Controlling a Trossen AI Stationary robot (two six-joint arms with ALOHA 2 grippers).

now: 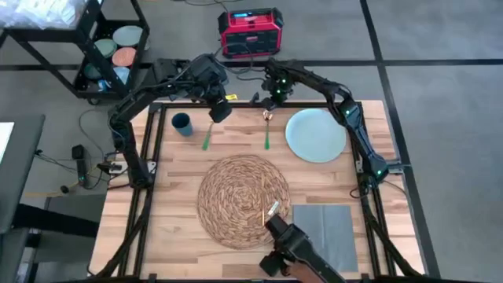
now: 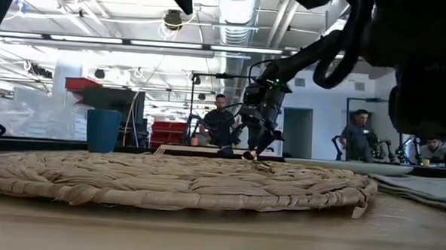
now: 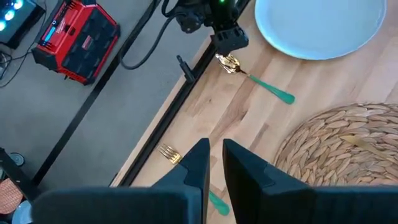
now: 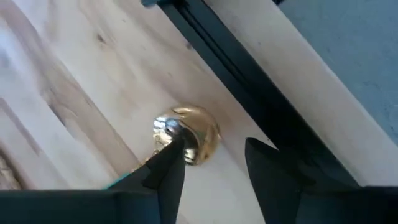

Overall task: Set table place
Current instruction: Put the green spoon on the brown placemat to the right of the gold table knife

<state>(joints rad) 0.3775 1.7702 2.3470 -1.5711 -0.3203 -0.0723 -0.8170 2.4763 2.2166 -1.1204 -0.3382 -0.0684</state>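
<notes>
Nearest you lies the grey napkin (image 1: 326, 233) beside the straw mat (image 1: 243, 200); farther back, your right gripper (image 4: 211, 162) stands open over the spoon (image 4: 186, 134) by the plate (image 1: 316, 134); your left gripper (image 3: 214, 163), slightly parted, hovers above the fork (image 3: 169, 153).

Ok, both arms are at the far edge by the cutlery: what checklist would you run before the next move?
1. Right gripper open over the gold bowl of the green-handled spoon: ok.
2. Left gripper open above the green-handled fork: ok.
3. Either piece grasped: not ok, both lie flat on the light wooden plank table.
4. Round woven straw mat free for the pale blue round plate: ok.
5. Grey square napkin flat: ok.
6. Small dark blue cup upright: ok.
</notes>
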